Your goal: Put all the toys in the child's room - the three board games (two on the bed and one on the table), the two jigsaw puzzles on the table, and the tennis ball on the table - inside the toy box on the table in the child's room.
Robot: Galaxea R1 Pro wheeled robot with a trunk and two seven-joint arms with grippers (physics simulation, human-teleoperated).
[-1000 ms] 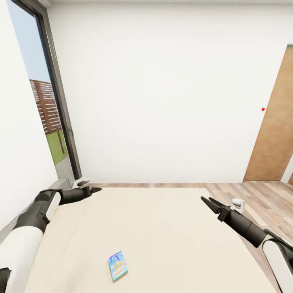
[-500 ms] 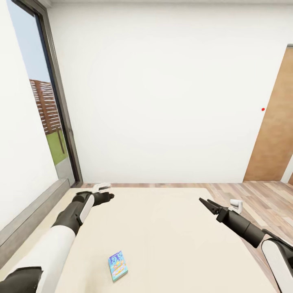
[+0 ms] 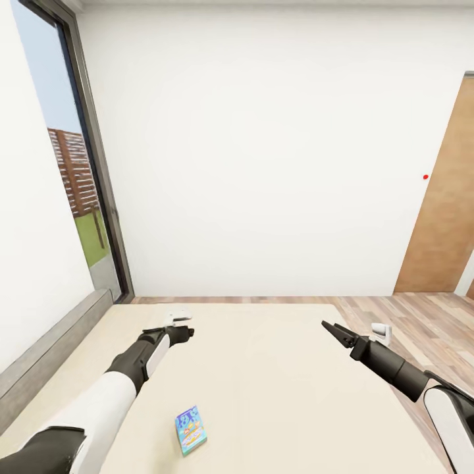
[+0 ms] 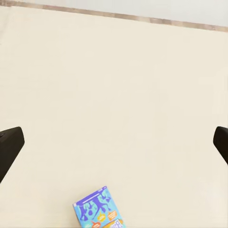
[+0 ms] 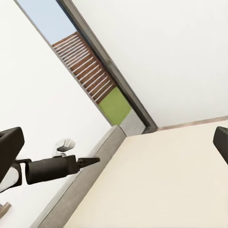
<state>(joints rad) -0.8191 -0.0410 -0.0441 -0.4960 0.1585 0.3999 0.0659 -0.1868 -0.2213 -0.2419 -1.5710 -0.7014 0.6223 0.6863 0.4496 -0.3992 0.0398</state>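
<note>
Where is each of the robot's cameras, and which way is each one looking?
Head view: up on the robot's head, looking forward and down over the bed; both arms show, left gripper and right gripper.
Left wrist view: on the left arm, looking down at the mattress and the board game; its two dark fingertips sit at the picture's edges, jaws wide apart.
Right wrist view: on the right arm, looking across the bed toward the window; the left arm shows.
Shared: head and left wrist views both see the board game.
</note>
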